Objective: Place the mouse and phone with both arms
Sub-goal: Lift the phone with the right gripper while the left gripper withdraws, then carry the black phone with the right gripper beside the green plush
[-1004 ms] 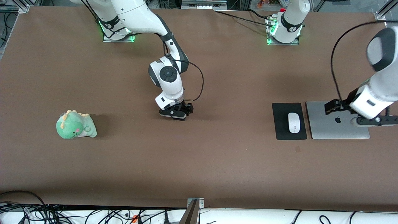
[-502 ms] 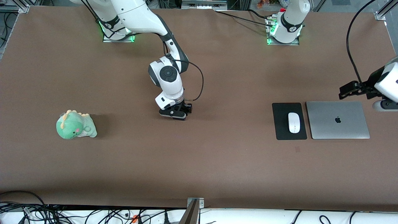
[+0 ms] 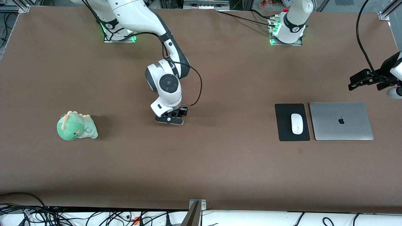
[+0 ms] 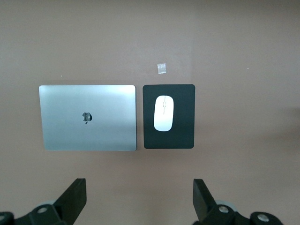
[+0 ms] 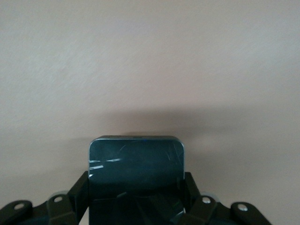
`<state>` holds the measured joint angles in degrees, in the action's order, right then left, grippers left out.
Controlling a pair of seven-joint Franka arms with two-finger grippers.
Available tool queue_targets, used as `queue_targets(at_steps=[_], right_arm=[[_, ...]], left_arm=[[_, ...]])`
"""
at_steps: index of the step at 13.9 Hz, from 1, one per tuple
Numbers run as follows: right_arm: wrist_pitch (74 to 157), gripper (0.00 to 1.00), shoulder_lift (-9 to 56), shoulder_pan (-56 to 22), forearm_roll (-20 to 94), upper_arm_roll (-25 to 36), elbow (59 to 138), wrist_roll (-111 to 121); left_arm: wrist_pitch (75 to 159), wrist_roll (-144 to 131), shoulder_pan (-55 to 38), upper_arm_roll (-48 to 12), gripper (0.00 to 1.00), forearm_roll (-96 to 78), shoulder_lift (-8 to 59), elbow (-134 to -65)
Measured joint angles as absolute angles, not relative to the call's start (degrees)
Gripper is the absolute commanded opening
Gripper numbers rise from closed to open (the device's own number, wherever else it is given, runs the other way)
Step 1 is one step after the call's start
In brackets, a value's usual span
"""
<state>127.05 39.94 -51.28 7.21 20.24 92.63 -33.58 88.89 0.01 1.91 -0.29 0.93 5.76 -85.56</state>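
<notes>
Gripping the phone [image 5: 136,161] by its two long edges, the right gripper [image 3: 170,120] sits low at centre frame in the front view, fingers closed on the slab. The phone looks stiff, thin and glossy, so probably slippery; its face shows scratches or glare. The mouse [image 3: 296,123] lies on the black mouse pad [image 3: 284,131] at right of frame, beside a silver laptop [image 3: 355,128] bearing an Apple logo. The left gripper [image 3: 366,80] hangs wide open and empty at the frame's right edge. No readable writing.
</notes>
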Motion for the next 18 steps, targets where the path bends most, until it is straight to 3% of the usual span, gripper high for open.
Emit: queue_targets(at_steps=[3, 7, 14, 18], right_arm=[[124.09, 0.0, 38.12, -50.21, 7.25, 24.83, 92.38, -24.94], [126.14, 0.0, 34.27, -43.7, 7.33, 25.82, 97.26, -17.77], [147.5, 0.0, 29.92, -35.59, 12.5, 25.89, 114.74, -7.01], [152.28, 0.0, 30.14, -34.99, 19.64, 25.82, 118.92, 0.31]], left_arm=[[89.42, 0.01, 1.91, -0.4, 1.0, 0.91, 6.32, -85.51], [90.26, 0.0, 1.82, -1.13, 1.0, 0.89, 7.7, -84.84], [90.29, 0.1, 1.86, -1.22, 1.0, 0.88, 7.96, -83.34], [90.29, 0.12, 1.64, -1.62, 1.0, 0.88, 8.02, -83.32]])
